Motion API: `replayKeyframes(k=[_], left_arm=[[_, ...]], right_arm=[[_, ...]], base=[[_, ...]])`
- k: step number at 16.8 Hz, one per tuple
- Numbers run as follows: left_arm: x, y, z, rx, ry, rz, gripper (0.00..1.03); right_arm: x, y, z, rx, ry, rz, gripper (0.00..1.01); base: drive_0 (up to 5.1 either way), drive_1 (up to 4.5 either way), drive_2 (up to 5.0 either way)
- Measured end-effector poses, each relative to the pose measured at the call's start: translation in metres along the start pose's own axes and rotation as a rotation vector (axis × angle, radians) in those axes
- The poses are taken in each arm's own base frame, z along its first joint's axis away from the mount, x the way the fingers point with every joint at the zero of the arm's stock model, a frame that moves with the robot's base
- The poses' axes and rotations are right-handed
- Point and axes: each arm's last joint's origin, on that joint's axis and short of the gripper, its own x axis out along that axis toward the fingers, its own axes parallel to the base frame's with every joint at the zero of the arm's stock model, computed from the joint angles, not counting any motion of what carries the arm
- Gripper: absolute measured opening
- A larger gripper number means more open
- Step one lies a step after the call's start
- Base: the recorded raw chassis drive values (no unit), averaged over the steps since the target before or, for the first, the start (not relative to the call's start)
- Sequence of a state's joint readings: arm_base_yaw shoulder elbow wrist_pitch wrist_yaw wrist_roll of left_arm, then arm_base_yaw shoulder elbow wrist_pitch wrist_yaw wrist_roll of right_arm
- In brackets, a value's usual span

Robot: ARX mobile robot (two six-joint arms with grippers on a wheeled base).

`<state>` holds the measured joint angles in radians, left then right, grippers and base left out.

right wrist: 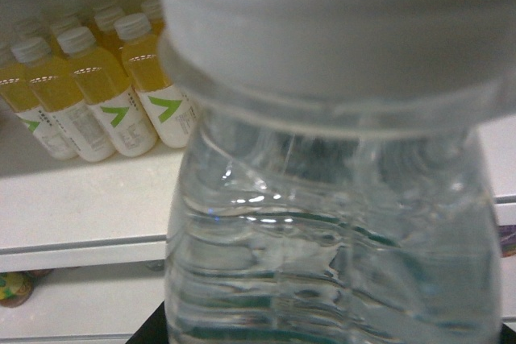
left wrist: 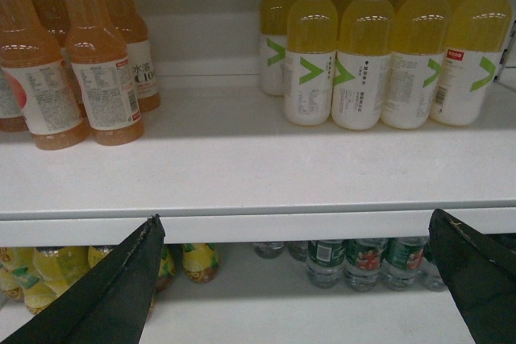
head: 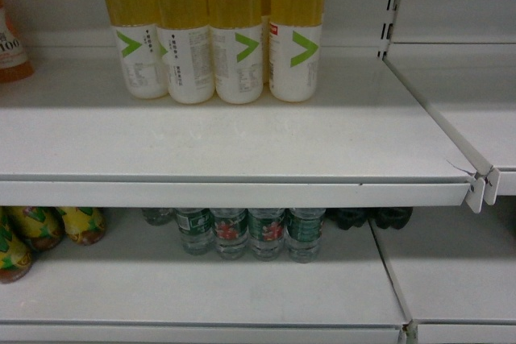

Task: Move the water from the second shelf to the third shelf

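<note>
A clear ribbed water bottle (right wrist: 330, 223) with a white cap fills the right wrist view, standing upright between the jaws of my right gripper (right wrist: 330, 337). Only dark slivers of its fingers (right wrist: 147, 334) show at the bottom corners. More water bottles (head: 250, 233) with green labels stand in a row at the back of the lower shelf (head: 201, 296), and the left wrist view shows these water bottles (left wrist: 363, 262) too. My left gripper (left wrist: 294, 283) hangs open and holds nothing in front of the shelf edge (left wrist: 258, 225). Neither gripper appears in the head view.
Yellow drinks with white labels (head: 214, 34) stand at the back of the upper shelf (head: 226, 147). Orange drinks (left wrist: 72, 62) are at its left. Yellow-topped bottles (head: 36, 231) sit at the lower shelf's left. A slanted divider (head: 439, 114) bounds the upper shelf on the right.
</note>
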<state>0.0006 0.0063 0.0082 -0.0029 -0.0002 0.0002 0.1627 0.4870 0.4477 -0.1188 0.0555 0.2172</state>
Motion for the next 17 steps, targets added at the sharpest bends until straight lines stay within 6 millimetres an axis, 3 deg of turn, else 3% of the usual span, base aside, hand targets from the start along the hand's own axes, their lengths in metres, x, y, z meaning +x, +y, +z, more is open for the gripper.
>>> replayKeyframes(k=[17], left_arm=[[0.0000,0.0000,0.0001,0.000,-0.001,0.000,0.98]], right_arm=[[0.0001,-0.0009,-0.0002,0.000,0.001,-0.010,0.43]], base=[[0.0,0.00,0.0]])
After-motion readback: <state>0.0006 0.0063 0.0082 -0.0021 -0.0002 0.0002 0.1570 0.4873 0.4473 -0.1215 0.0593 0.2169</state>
